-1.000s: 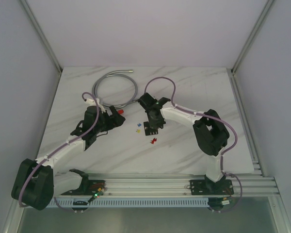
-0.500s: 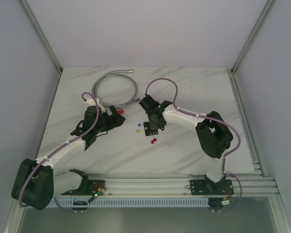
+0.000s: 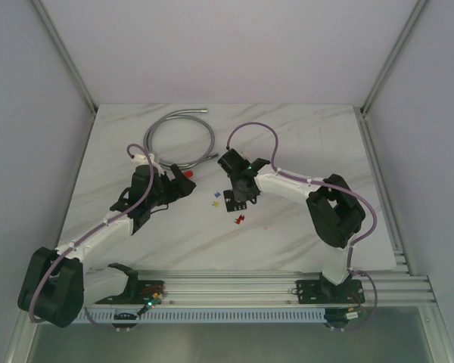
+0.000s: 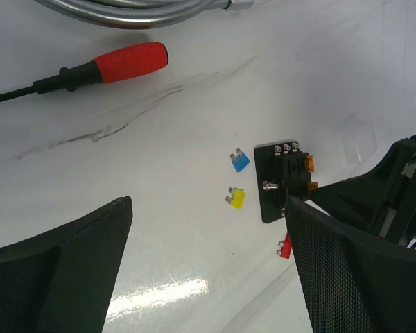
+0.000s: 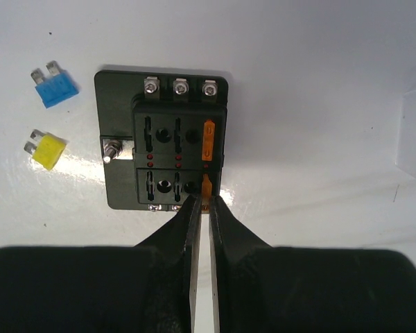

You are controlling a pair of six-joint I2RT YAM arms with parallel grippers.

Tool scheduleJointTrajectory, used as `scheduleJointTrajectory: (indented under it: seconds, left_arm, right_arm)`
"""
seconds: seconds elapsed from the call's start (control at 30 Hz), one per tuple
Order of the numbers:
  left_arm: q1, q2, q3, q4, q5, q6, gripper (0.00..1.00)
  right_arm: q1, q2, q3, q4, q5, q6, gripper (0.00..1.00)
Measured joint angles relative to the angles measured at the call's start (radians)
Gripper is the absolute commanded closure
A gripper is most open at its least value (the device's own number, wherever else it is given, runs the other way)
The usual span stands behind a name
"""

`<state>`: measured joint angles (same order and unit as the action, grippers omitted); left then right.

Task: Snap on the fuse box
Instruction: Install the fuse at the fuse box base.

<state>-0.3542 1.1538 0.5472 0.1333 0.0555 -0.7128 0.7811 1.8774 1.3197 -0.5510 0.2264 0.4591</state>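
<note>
The black fuse box [image 5: 163,149] lies flat on the white marble table, with one orange fuse [image 5: 208,141] seated in its upper right slot. It also shows in the top view [image 3: 234,199] and the left wrist view [image 4: 281,182]. My right gripper [image 5: 205,201] is shut on a second orange fuse [image 5: 206,186] at the box's lower right slot. My left gripper [image 4: 208,205] is open and empty, hovering left of the box. The clear cover [image 5: 414,132] lies on the table right of the box.
Loose blue [image 5: 54,87] and yellow [image 5: 47,150] fuses lie left of the box, and red fuses [image 3: 240,220] in front of it. A red-handled screwdriver [image 4: 121,62] and a coiled grey metal hose [image 3: 180,140] lie at the back left.
My right arm has shifted slightly, its gripper still over the fuse box. The left arm has not moved.
</note>
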Motion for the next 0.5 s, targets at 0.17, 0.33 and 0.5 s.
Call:
scheduleJointTrajectory:
  seconds: [0.17,0.33,0.5]
  left_arm:
    - [0.0,0.0,0.0,0.0,0.002,-0.005,0.0]
    - [0.0,0.0,0.0,0.0,0.01,-0.009,0.0]
    - [0.0,0.001,0.0,0.0,0.013,-0.012,0.0]
  right_arm:
    - [0.0,0.028,0.039,-0.023,0.005,-0.018,0.97]
    - [0.0,0.027,0.036,-0.022,0.006,-0.022,0.99]
    - [0.0,-0.023,-0.042,0.051,0.012,-0.018,1.0]
